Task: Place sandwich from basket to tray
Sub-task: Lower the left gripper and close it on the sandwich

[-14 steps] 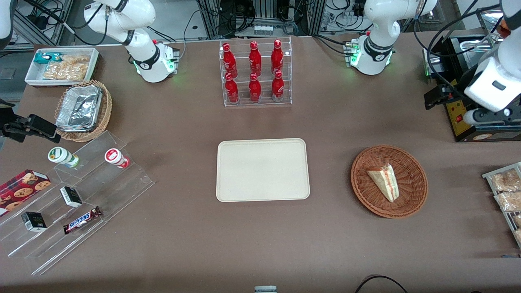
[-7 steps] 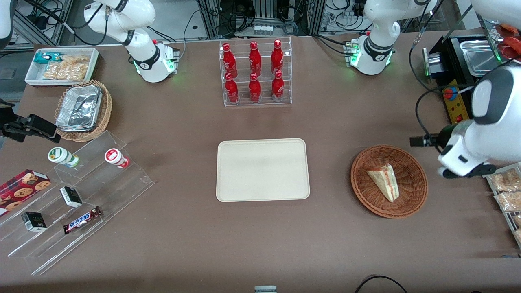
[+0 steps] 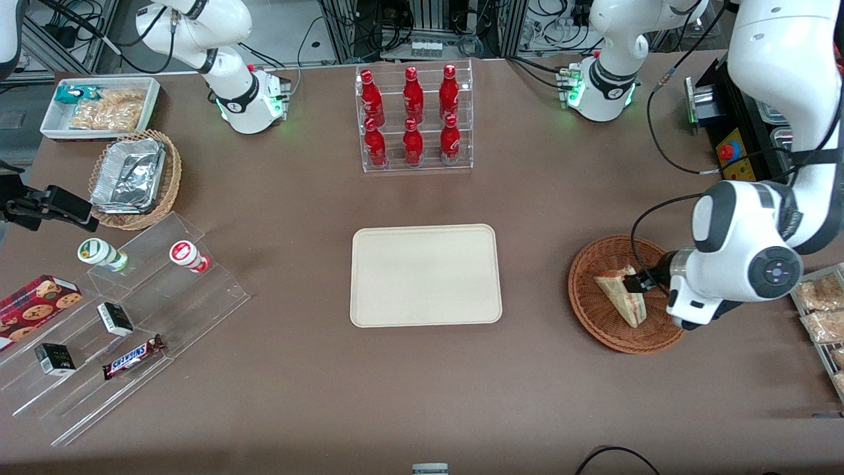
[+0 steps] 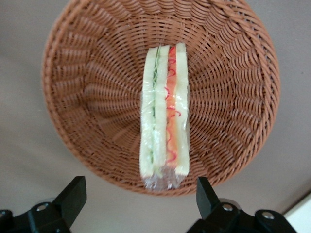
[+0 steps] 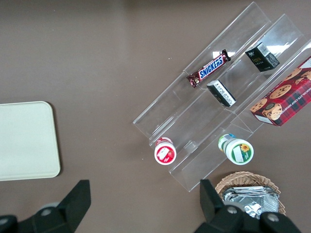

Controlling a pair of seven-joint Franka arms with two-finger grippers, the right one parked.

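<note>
The sandwich [image 3: 620, 295] is a wrapped wedge of white bread with red and green filling, lying in the reddish-brown wicker basket [image 3: 593, 316]. In the left wrist view the sandwich [image 4: 164, 114] lies edge-up in the basket [image 4: 87, 97]. My left gripper [image 4: 140, 194] hangs above the basket, open and empty, its fingers [image 4: 73, 194] wide apart on either side of the sandwich's wrapped end. In the front view the gripper [image 3: 643, 284] is mostly hidden by the arm. The cream tray [image 3: 425, 275] lies bare at the table's middle.
An acrylic rack of red bottles [image 3: 413, 119] stands farther from the front camera than the tray. Bagged snacks [image 3: 821, 307] lie beside the basket at the working arm's end. A stepped acrylic shelf with snacks [image 3: 125, 316] and a tan basket of foil trays [image 3: 132, 178] lie toward the parked arm's end.
The left arm has swung from the table's edge toward the front camera and in over the basket, coming down above the sandwich. The sandwich and basket have not moved.
</note>
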